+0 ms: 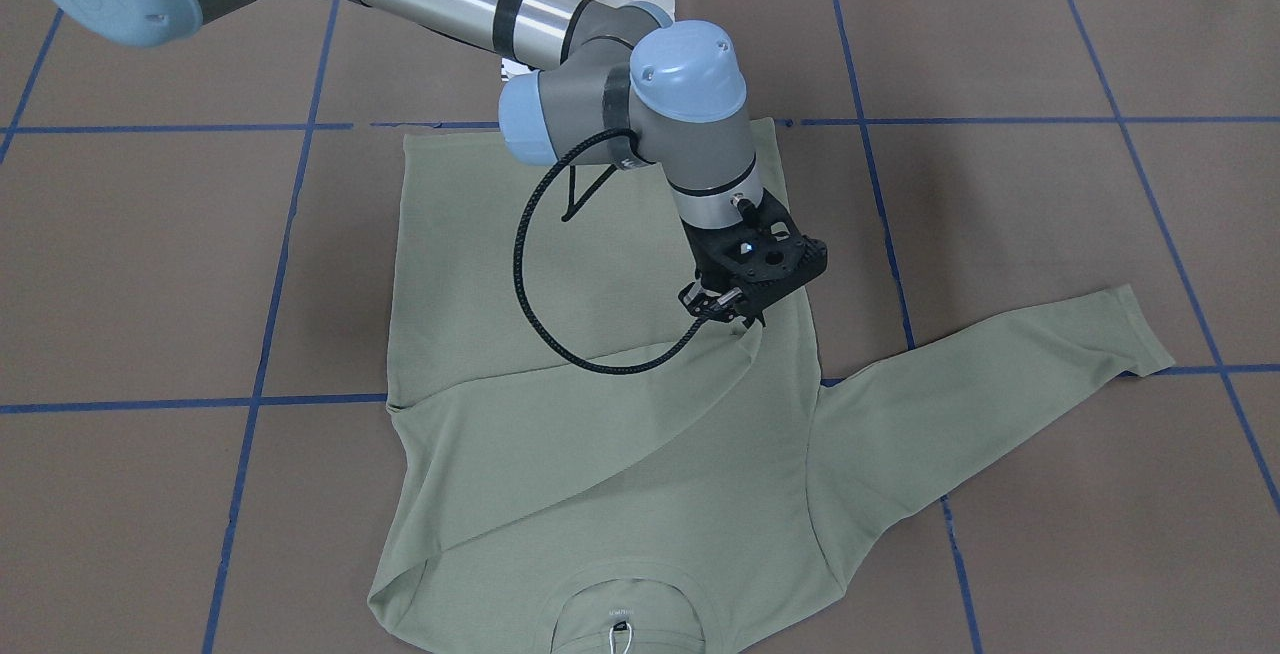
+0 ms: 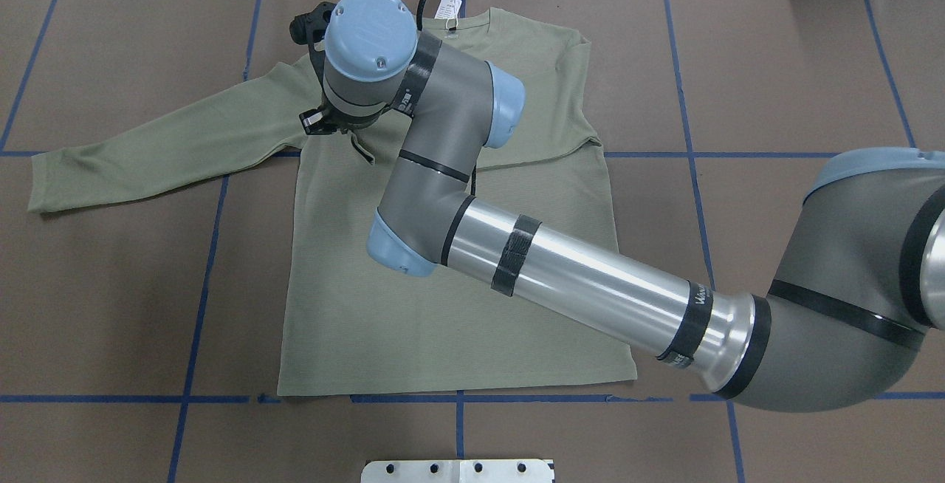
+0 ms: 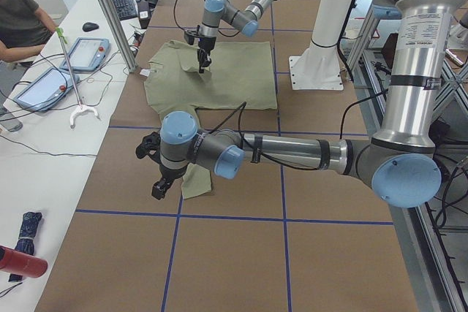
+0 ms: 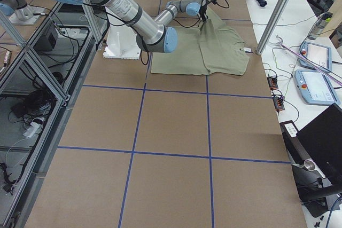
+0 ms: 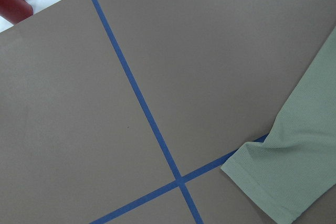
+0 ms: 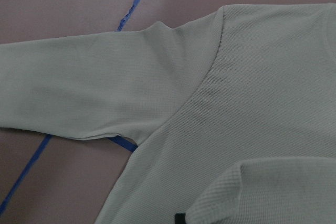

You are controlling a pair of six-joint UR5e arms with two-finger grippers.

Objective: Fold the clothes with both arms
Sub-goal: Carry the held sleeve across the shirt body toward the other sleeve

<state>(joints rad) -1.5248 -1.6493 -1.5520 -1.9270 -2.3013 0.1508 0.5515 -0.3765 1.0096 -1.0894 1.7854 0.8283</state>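
Observation:
The sage-green shirt lies flat on the brown table, neck at the far side, with its white hang tag by the collar. My right gripper reaches across the shirt's body. It is shut on the cuff of the right sleeve and holds it a little above the chest, so this sleeve lies folded slantwise over the body. The cuff also shows in the right wrist view. The left sleeve lies stretched out sideways. My left gripper hovers just past that sleeve's cuff; I cannot tell whether it is open.
Blue tape lines cross the brown table cover. The white pedestal base stands at the robot's side of the table. A red bottle lies off the table's end. An operator and teach pendants are at a side table.

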